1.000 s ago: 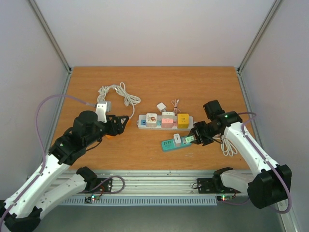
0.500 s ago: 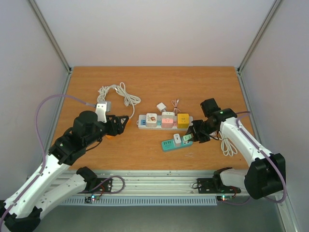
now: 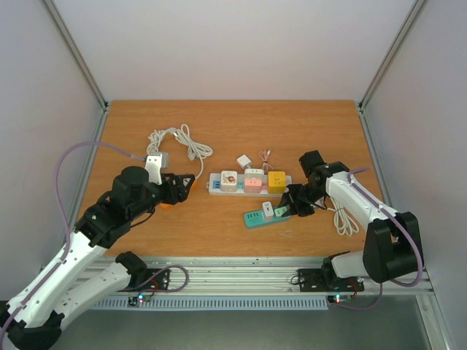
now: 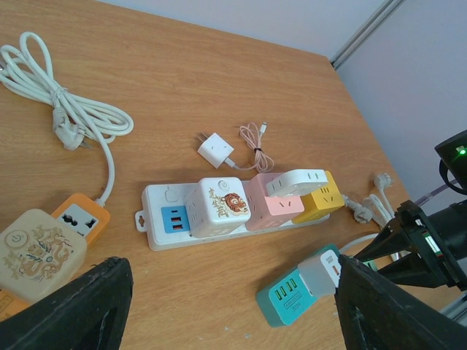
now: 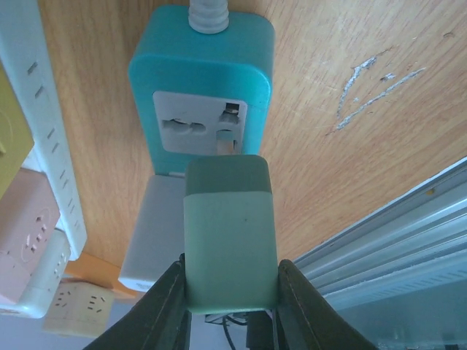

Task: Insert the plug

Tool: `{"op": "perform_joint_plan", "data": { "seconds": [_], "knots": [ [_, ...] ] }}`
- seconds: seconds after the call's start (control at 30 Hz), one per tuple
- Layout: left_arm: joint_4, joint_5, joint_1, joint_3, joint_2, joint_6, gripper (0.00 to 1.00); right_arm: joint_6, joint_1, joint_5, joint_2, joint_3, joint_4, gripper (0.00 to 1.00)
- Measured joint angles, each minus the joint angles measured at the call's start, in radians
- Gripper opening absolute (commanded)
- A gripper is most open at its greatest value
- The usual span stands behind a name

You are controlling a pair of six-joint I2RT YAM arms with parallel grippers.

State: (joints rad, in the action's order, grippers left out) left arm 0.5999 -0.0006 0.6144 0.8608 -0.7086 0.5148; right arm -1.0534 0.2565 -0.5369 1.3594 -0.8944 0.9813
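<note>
Below plug (image 5: 230, 240) — scratched wooden table (image 3: 233, 124); pale walls (image 3: 233, 44) around.

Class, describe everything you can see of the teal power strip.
The teal strip is a short, rounded plastic block with a white socket face, USB ports in one end and a white cable at the other. It lies flat and askew on the wooden table, near the white strip but apart from it. A white adapter sits plugged into it. The right hand holds a green plug at its free socket, not visibly seated.
</note>
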Motion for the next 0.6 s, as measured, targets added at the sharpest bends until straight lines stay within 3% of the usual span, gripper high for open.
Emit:
{"op": "perform_joint_plan", "data": {
  "seconds": [0.6],
  "knots": [
    [0.000, 0.000, -0.003, 0.000, -0.013, 0.000, 0.76, 0.041, -0.041, -0.031, 0.074, -0.002, 0.010, 0.01]
  ]
}}
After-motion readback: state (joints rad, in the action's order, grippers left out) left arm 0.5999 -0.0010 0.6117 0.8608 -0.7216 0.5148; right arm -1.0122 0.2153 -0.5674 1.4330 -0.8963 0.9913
